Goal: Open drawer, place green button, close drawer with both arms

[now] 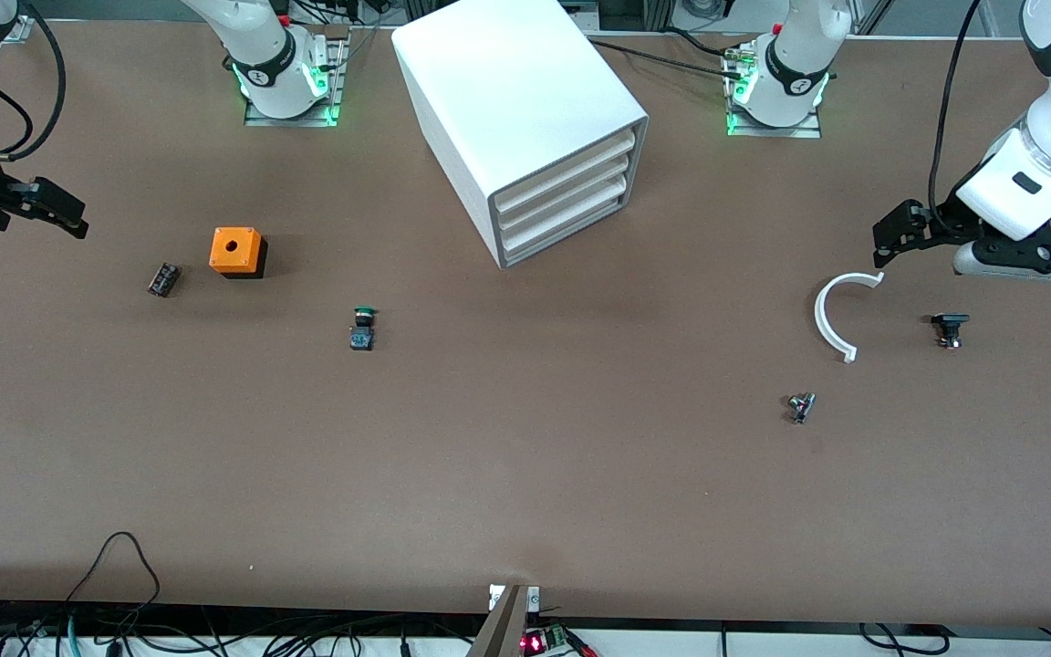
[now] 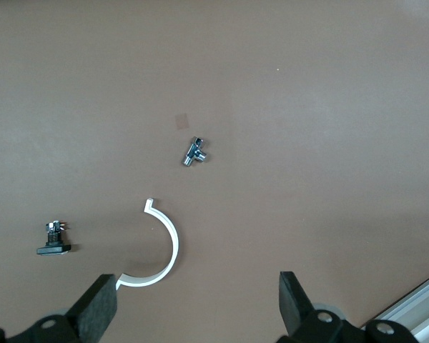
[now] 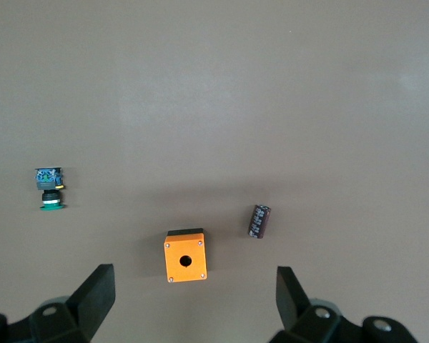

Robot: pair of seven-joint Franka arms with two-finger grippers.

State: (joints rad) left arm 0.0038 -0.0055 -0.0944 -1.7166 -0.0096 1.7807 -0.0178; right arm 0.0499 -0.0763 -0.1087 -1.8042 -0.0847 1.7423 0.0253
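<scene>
Button (image 1: 362,327) lying on the table (image 1: 525,493), nearest the front camera of the task's things, toward the right arm's end; orange cube (image 1: 236,251) farther; drawer (image 1: 571,228) shut, lowest in the white cabinet (image 1: 507,100). Left gripper (image 1: 890,239) released over a white curved piece (image 1: 834,315); right gripper (image 1: 42,208) released, over bare table at its end
</scene>
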